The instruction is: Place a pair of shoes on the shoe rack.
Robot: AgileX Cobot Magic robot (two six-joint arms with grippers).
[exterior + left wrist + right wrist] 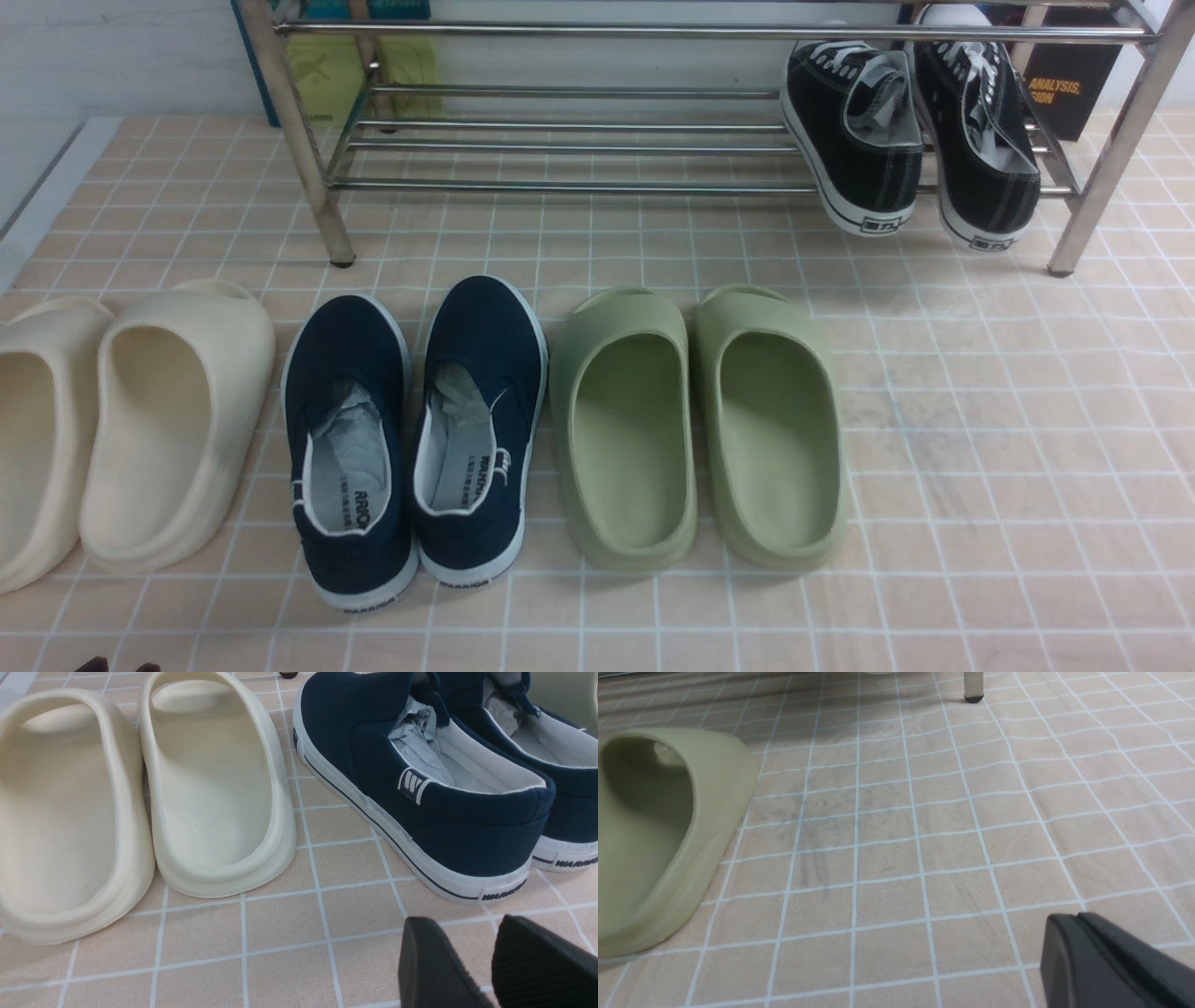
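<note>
Resting side by side on the lower tier of the chrome shoe rack [579, 188], near its right end, the two black canvas lace-up sneakers [873, 140] have their toes towards the wall and their heels jutting out past the front bar. White laces and white rubber soles show on both. A dark book [1069, 79] with "ANALYSIS" on it stands beyond them at the right, and a yellow-green book [411, 75] is behind the rack's left end.

On the tiled floor [1008, 448] in front of the rack, three more pairs form a row. From left to right they are the cream slides [173, 420], the navy slip-on sneakers [350, 448] with grey-white lining and paper stuffed inside, and the green foam slides [627, 439]. The right navy shoe sits just beside its mate, its toe slightly further forward.

The left gripper [465, 924] is partly open, with a clear gap between its fingertips and nothing held. It is above the floor, near the navy pair's heels. The right gripper [1071, 917] is closed and empty, over bare tiles to the right of the green pair
</note>
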